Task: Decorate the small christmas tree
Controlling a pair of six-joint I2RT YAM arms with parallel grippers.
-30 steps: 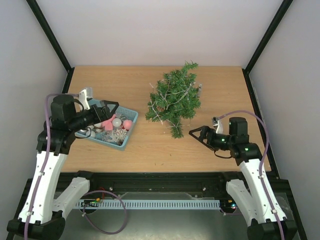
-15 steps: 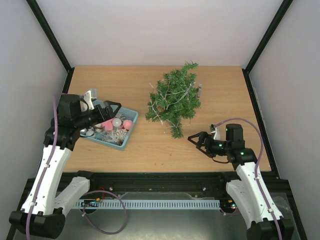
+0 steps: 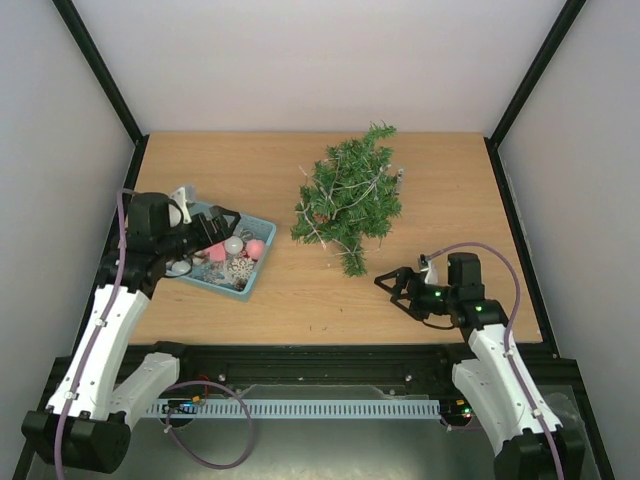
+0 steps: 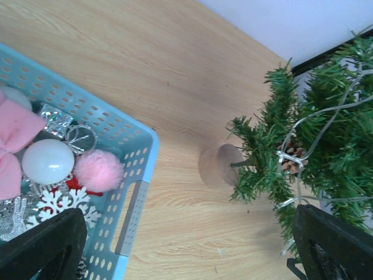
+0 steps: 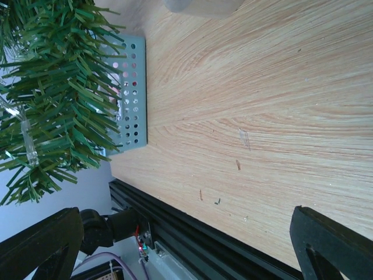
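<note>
Two pincers, both wide open and both empty, as far as my views show. The small christmas tree [image 3: 348,195] sits toward the back of the tabletop [image 3: 300,300]. A pale cord is wound through its branches and a pine cone [image 4: 293,163] is tucked in, but I see no ornament hanging on it. From overhead I cannot tell whether it stands true or leans.

Left of the tree and well apart from it is the teal basket [image 3: 255,275]. The left pincer [image 3: 225,225] hangs over it, on the side that faces the tree. The right pincer [image 3: 388,280] sits low over the tabletop, near the tree's closest branch tip and a little to its right, touching nothing.

I judge we are at the picking step, with decorating hardly begun. Next I would lower the left pincer onto one loose piece. The pink pompom [image 4: 98,170] or the white ball [image 4: 48,161] look easiest, both lying at the basket end nearest the tree. Its neighbours crowd it, so the jaws must straddle that one only. The right pincer could steady the tree.
</note>
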